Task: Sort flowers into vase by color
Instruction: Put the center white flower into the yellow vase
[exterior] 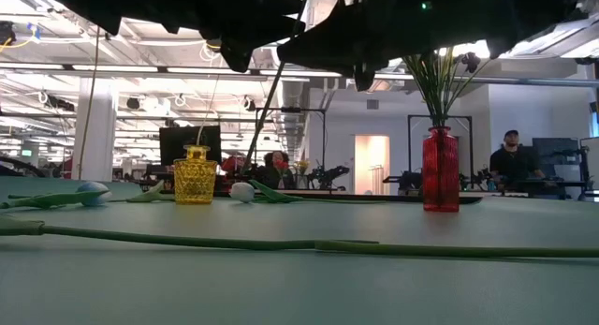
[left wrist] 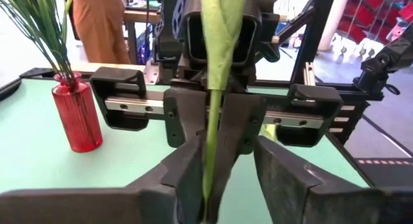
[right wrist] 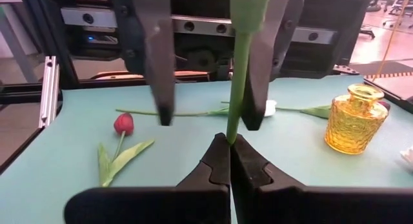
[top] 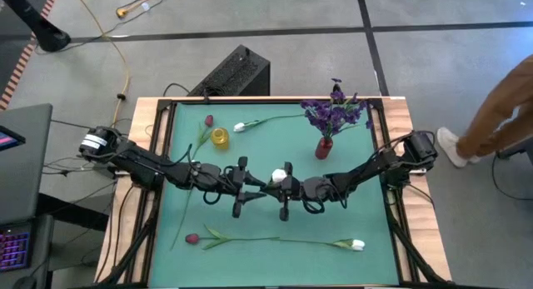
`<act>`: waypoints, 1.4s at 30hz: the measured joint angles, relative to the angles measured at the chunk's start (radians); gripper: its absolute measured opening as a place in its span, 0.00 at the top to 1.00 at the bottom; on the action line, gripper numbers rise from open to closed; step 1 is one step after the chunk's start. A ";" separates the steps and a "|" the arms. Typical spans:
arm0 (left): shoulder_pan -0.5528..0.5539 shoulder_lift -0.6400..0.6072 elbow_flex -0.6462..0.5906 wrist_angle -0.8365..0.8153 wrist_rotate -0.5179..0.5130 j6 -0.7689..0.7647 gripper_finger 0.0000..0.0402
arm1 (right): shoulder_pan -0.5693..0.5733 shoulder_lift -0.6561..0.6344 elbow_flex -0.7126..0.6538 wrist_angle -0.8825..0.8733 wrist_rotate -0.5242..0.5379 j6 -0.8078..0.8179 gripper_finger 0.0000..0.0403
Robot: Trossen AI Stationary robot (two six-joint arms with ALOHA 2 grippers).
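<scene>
Above the middle of the green table point(top: 183, 247), a white tulip point(top: 278, 176) is held upright. Its green stem point(right wrist: 237, 82) is pinched in the fully closed right gripper point(right wrist: 230, 141). The left gripper point(left wrist: 222, 166) is partly open and closing, the stem between its fingers.

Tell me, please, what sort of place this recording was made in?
Probably a robotics lab in an open industrial hall: a framed green table, cables on a concrete floor, and workstation monitors beyond.
</scene>
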 joint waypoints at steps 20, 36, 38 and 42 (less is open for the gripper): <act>0.019 0.000 0.000 -0.002 -0.010 0.020 1.00 | 0.000 0.000 0.000 0.000 -0.002 -0.004 0.74; 0.043 -0.172 0.000 -0.114 -0.295 0.205 1.00 | 0.026 -0.170 0.001 -0.343 0.000 0.010 0.36; 0.065 -0.229 0.000 -0.142 -0.364 0.240 1.00 | 0.031 -0.173 0.001 -0.341 0.000 0.016 0.36; 0.138 -0.325 0.000 -0.212 -0.445 0.282 1.00 | 0.035 -0.166 0.001 -0.339 0.000 0.018 0.36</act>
